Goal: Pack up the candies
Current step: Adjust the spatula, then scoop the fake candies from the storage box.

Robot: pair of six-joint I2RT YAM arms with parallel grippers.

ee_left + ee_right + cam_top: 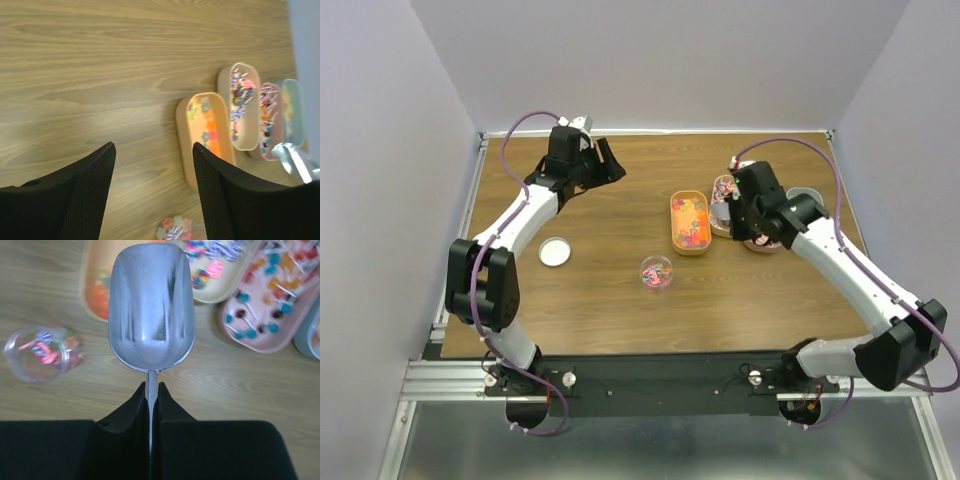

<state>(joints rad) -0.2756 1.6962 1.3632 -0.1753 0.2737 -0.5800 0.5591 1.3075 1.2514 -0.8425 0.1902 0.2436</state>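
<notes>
Both differ: left end effector (153,146) gapes empty; right end effector (151,388) clamps scoop (151,305).

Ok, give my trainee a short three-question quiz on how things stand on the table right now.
1. True or false: the metal scoop in the right tool is full.
2. Which lies nearest the clear cup of candies? A) white lid B) orange tray C) pink tray
3. Fill in: the left tool is ____ and holds nothing.

Key: 1 false, the scoop is empty; 2 B; 3 open.
</notes>
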